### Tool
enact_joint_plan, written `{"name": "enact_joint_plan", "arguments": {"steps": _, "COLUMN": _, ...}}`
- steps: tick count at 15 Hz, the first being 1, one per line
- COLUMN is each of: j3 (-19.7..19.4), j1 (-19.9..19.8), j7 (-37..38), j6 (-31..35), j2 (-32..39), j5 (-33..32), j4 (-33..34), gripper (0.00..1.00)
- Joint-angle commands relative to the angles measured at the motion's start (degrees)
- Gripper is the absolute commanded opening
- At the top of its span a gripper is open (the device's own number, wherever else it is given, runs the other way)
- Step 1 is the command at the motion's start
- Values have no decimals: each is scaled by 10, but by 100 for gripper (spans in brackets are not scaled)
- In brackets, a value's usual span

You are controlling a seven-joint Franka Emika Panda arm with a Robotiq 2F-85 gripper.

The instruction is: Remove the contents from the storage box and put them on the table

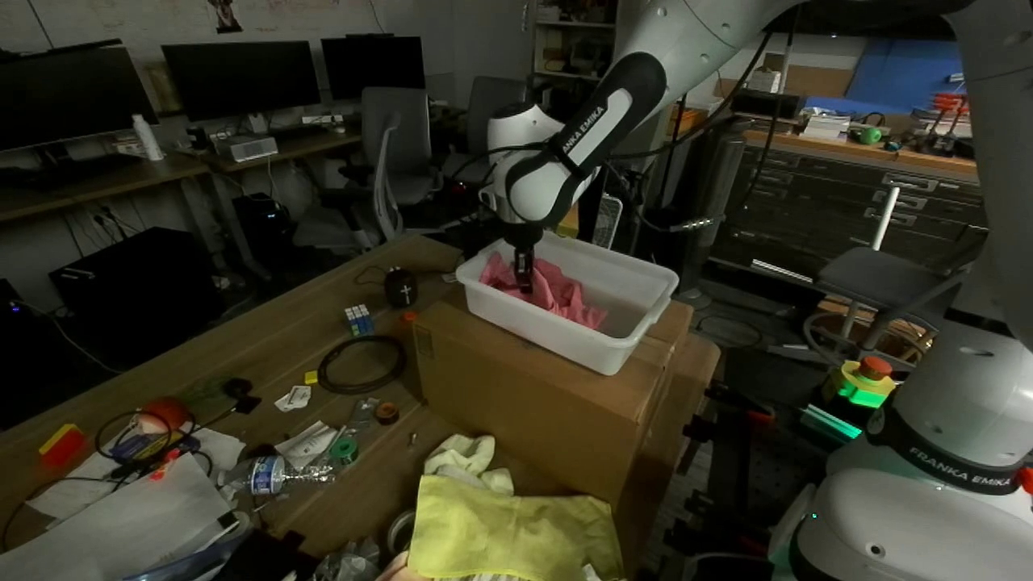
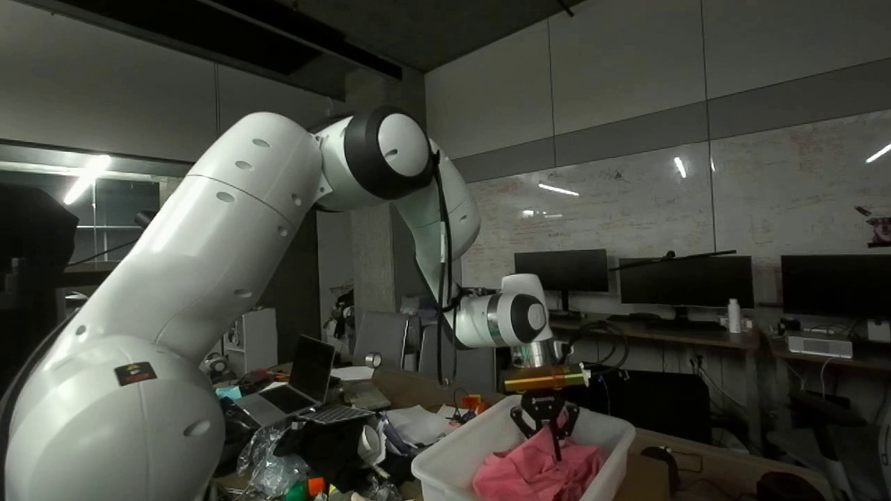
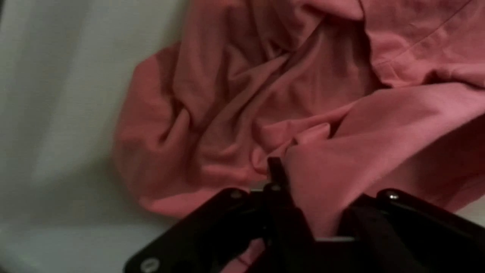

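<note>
Gripping a fold of crumpled pink cloth (image 2: 529, 470), the jaws could lose it if slack at the wrist view's twelve o'clock snags the white rectangular plastic box (image 1: 549, 329).

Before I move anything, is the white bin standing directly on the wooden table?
No, in an exterior view the white bin stands on a cardboard box.

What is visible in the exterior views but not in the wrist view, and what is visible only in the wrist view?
Only the exterior views: three monitors, a white bottle and the robot arm. Only the wrist view: a thin seam-like line on the pink cloth. All share the cloth, the white box and the tool.
</note>
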Motion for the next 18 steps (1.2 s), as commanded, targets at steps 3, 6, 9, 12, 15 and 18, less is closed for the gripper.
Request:
{"name": "enact_joint_plan", "arguments": {"steps": 3, "j3": -17, "j1": -1, "j7": 56, "j6": -6, "j2": -114, "j5": 5, "j4": -42, "gripper": 0}}
{"name": "enact_joint_plan", "arguments": {"steps": 6, "j3": -30, "j1": 11, "j7": 124, "j6": -27, "j2": -191, "j5": -2, "j4": -55, "gripper": 1}}
{"name": "enact_joint_plan", "arguments": {"steps": 9, "j3": -31, "j1": 29, "j7": 205, "j6": -71, "j2": -262, "j5": -30, "j4": -54, "gripper": 1}}
{"name": "enact_joint_plan", "arguments": {"steps": 12, "j3": -10, "j1": 47, "j7": 271, "j6": -151, "j2": -328, "j5": -50, "j4": -41, "gripper": 1}}
{"name": "enact_joint_plan", "arguments": {"steps": 15, "j3": 28, "j1": 70, "j7": 332, "j6": -250, "j2": -372, "j5": -44, "j4": -6, "gripper": 1}}
{"name": "enact_joint_plan", "arguments": {"steps": 18, "j3": 71, "j1": 97, "j7": 317, "j6": -369, "j2": -387, "j5": -30, "j4": 42, "gripper": 1}}
